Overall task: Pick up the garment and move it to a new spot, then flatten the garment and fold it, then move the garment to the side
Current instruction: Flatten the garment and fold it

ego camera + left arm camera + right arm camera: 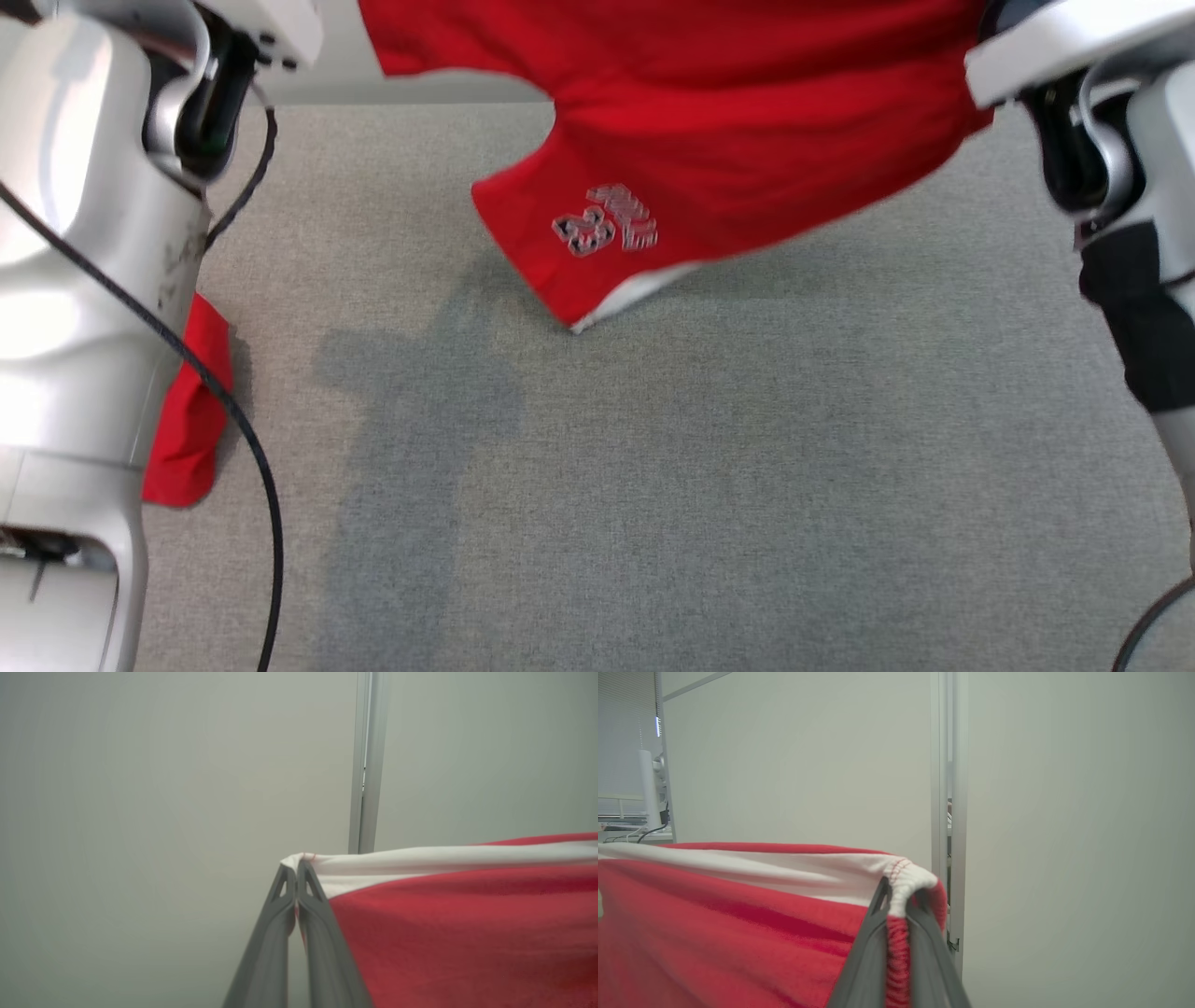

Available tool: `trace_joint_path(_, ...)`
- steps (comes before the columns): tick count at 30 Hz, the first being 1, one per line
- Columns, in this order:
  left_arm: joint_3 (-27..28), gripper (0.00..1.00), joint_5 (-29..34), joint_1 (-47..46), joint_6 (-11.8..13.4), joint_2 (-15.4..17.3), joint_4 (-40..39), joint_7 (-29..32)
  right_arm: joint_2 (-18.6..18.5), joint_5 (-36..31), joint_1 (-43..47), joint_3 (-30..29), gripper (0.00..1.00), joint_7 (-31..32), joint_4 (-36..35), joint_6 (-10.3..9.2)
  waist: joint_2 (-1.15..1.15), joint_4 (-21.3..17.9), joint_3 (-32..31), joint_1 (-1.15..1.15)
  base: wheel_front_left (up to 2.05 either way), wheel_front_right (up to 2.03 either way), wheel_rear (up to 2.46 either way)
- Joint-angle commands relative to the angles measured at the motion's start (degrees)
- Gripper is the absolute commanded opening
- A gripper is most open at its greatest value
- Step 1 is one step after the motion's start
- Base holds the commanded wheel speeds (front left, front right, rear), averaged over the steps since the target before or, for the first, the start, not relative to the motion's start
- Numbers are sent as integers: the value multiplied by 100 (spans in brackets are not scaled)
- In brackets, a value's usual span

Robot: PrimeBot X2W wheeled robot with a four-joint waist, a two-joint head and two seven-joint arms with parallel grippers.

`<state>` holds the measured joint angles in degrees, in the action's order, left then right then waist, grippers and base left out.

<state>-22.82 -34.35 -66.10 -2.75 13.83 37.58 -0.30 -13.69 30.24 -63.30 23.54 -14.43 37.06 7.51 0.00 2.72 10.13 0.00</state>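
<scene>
The garment (709,121) is a pair of red shorts with a white waistband and a silver number print. It hangs stretched in the air above the grey table (709,485), one leg dangling low toward the surface. My left gripper (296,868) is shut on one corner of the white waistband (420,863). My right gripper (899,896) is shut on the other, gathered corner of the garment (738,914). Both pale forearms (84,233) frame the head view at its sides.
A second piece of red cloth (191,411) lies on the table beside my left arm. A black cable (252,448) runs down along that arm. A pale wall with a metal upright (366,760) stands behind the table.
</scene>
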Motion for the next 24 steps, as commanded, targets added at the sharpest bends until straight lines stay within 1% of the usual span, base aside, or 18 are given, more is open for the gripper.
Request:
trace_joint_path(1, 36, 0, -1, -347, -51, -76, 467, -161, 12, 27, -334, -85, 0, -71, 430, -4, 0, 64, 94, 0, 0, 0, 0)
trace_joint_path(3, 12, 0, 19, -665, -94, -199, 948, -312, 84, 32, -630, -214, 0, -80, 815, -4, 0, 112, 171, 0, 0, 0, 0)
trace_joint_path(8, -22, 0, 68, -1334, -237, -374, 1849, -811, 288, -271, -1152, -428, 0, -80, 1299, -11, 0, 147, 518, 0, 0, 0, 0)
trace_joint_path(12, -152, 0, 15, -1487, -383, -521, 2411, -964, 411, -454, -1279, -388, 0, -79, 1641, -11, 0, 129, 835, 0, 0, 0, 0)
trace_joint_path(15, -159, 0, -164, -1330, -443, -636, 2784, -940, 497, -446, -1128, -253, 0, -78, 1835, -9, 0, 103, 1033, 0, 0, 0, 0)
trace_joint_path(19, -106, 0, -393, -1150, -466, -740, 3002, -966, 495, -301, -924, -93, 0, -78, 1786, -9, 0, 83, 1163, 0, 0, 0, 0)
trace_joint_path(24, -245, 0, -643, -532, -471, -845, 2893, -1223, 215, -56, -298, 408, 0, -78, 1087, -2, 0, 73, 1265, 0, 0, 0, 0)
